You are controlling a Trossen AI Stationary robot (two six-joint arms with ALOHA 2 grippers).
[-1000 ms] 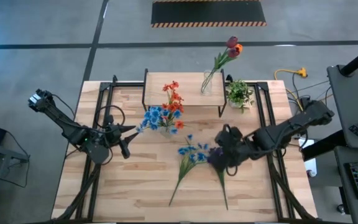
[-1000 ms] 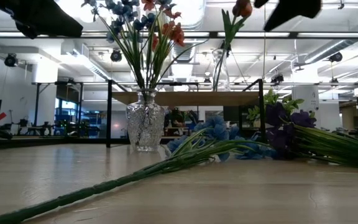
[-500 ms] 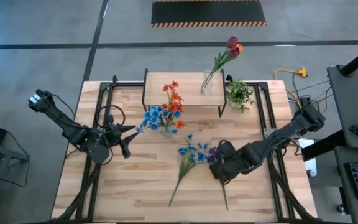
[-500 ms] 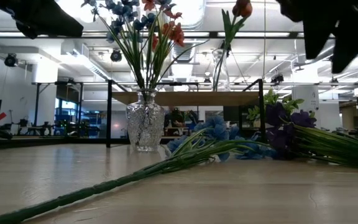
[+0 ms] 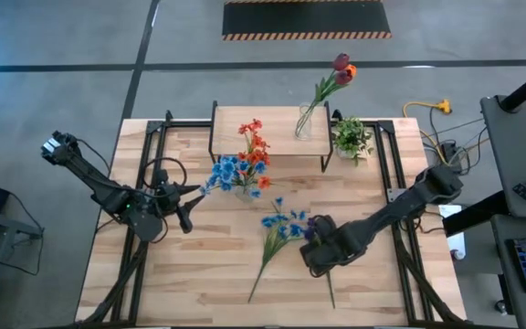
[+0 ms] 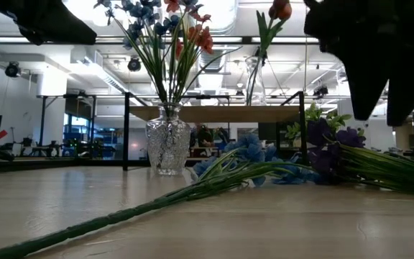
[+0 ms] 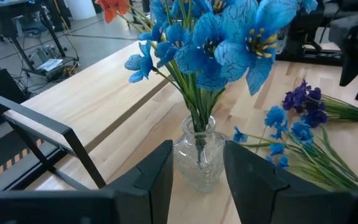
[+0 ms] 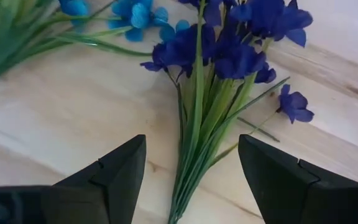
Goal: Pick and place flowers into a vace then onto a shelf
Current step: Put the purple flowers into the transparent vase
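Observation:
A purple flower (image 5: 318,228) lies flat on the table, its stem (image 5: 329,288) running toward the near edge. My right gripper (image 5: 310,249) hovers over it, open, one finger on either side of the green stems (image 8: 197,143) without touching. A blue flower (image 5: 281,227) lies to its left. A glass vase (image 7: 197,163) with blue and orange-red flowers (image 5: 243,169) stands before the shelf (image 5: 268,137). My left gripper (image 5: 190,206) waits left of that vase, open, apart from it. Dark red tulips (image 5: 341,68) stand in a second vase (image 5: 303,124) on the shelf.
A small potted plant (image 5: 352,137) stands right of the shelf. Black frame rails (image 5: 158,155) run along both table sides. Bare wood (image 5: 199,274) lies near the front left of the table.
My right gripper has moved toward the near edge and slightly left, coming down over the purple flower's stems, and stays open. The flowers and the left arm have kept still.

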